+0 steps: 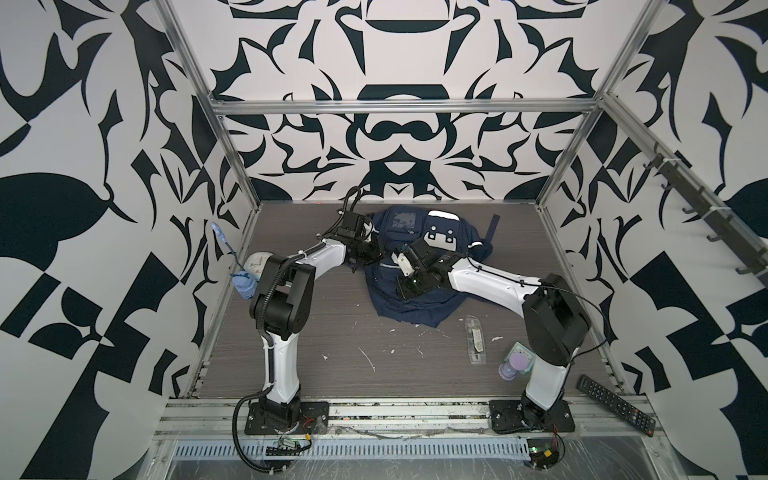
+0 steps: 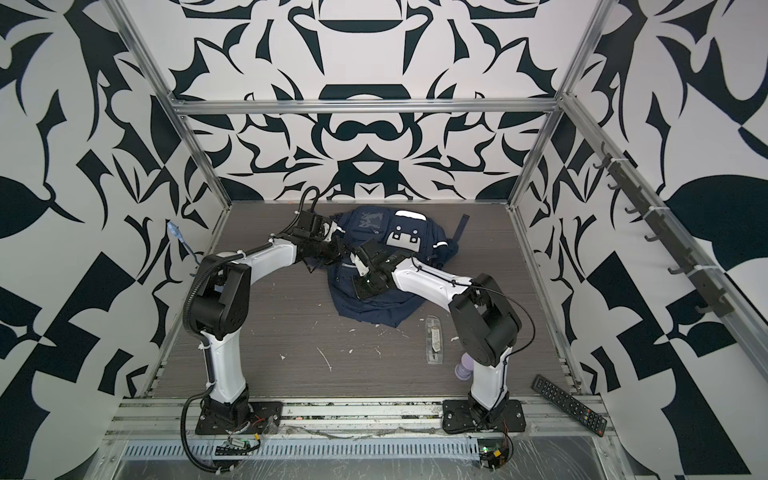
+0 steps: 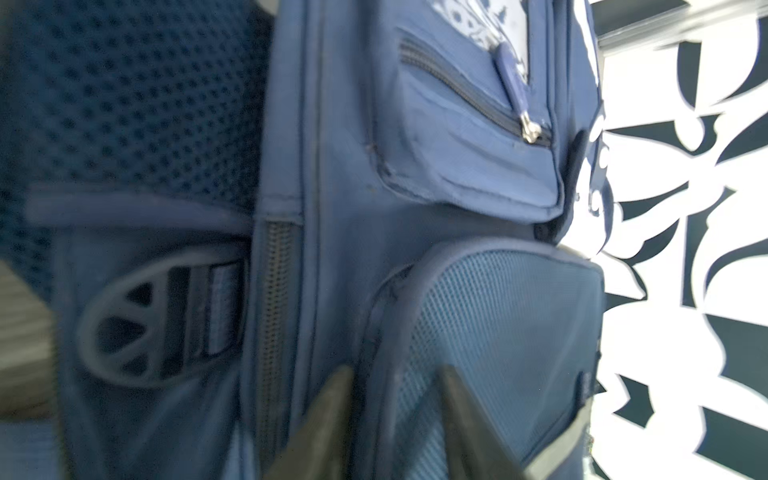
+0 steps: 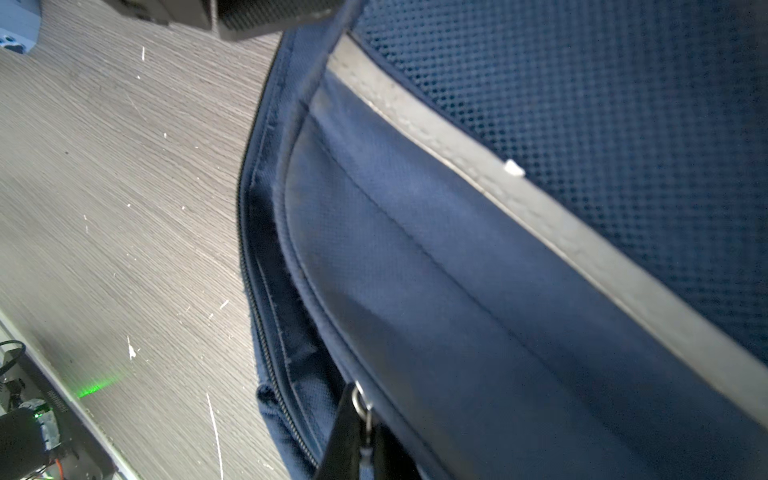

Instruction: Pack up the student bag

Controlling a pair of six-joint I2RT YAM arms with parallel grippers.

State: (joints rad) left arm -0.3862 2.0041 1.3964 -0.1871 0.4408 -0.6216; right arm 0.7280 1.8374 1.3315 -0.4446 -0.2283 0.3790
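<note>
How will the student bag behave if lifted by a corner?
Probably floppy: the student bag lies slumped and creased on the table. It would likely sag, not hold shape. Its woven fabric looks grippy rather than slippery.

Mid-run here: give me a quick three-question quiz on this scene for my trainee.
1. True or false: the remote control lies outside the backpack.
2. What is the right gripper pinching? A) a shoulder strap B) the zip pull C) the purple bottle
3. Fill in: in both top views the clear case lies on the robot's ___ side of the backpack.

Key: 1 true; 2 B; 3 right.
</note>
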